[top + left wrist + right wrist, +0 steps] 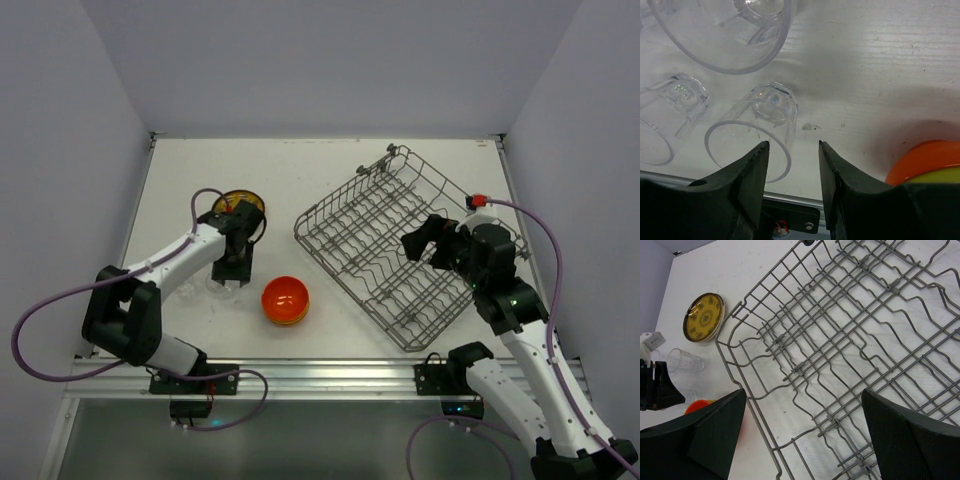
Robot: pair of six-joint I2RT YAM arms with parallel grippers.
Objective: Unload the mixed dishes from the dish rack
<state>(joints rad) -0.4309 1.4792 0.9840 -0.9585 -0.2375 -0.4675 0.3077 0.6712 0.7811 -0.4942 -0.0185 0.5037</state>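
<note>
Starting at the left of the bench [330, 170], my left hand [792, 145] hangs low over the clear glasses [752, 127]. Its fingers stand partly spread with only bare bench and part of a glass's rim showing between them, so it is pinching nothing. The nearest glass sits just beside the left fingertip. I count at least three glasses in the wrist view, clustered close together, and something at the top corner that may be a fourth, though I cannot tell.

Just beyond that hand, towards the back, lie the yellow patterned plates [240, 203]. The arm covers part of them, so I cannot say how many are stacked. A little to the right, near the front edge, the bowls [285, 300] sit nested, with an orange one on top and a yellow-green rim showing beneath it.

Further right, the dish rack [385, 240] lies skewed on the bench. From above and from the right wrist I see only wire and tines, with no dish in it. My right hand [425, 240] hovers over the rack's right side, fingers spread wide and holding nothing.

I judge the unloading essentially done, since every dish I can find is out on the bench. What I think is left is one last check of the rack, then lifting the left hand clear of the glasses without nudging them.
</note>
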